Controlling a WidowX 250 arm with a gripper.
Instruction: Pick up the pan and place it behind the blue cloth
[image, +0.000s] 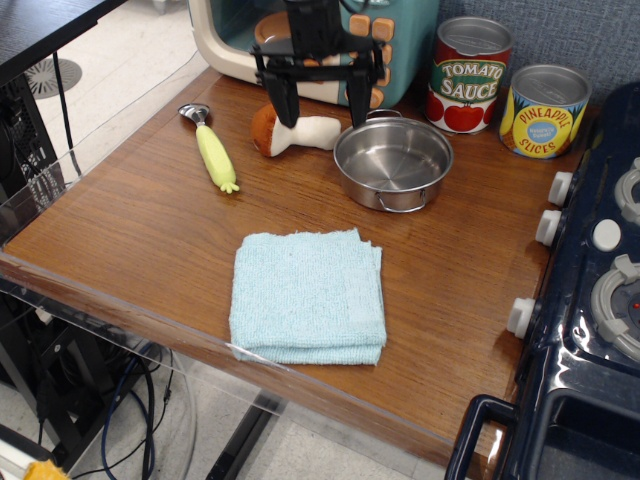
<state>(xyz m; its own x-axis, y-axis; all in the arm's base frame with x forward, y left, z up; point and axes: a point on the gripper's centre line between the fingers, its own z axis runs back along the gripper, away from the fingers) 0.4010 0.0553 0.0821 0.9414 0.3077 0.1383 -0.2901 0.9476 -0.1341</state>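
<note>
The pan (393, 164), a small shiny steel pot with thin wire loop handles, stands upright on the wooden table behind and slightly right of the blue cloth (308, 295). The cloth is a folded light blue towel near the table's front edge. My gripper (317, 100) is open and empty, raised above the table to the upper left of the pan, its fingers spread wide and clear of the pan's rim. It hangs over a toy mushroom.
A toy mushroom (290, 131) lies left of the pan. A yellow-handled scoop (213, 150) lies further left. A tomato sauce can (469, 75) and a pineapple can (545, 110) stand behind. A toy oven (230, 35) is at the back. A dark blue stove (590, 280) borders the right.
</note>
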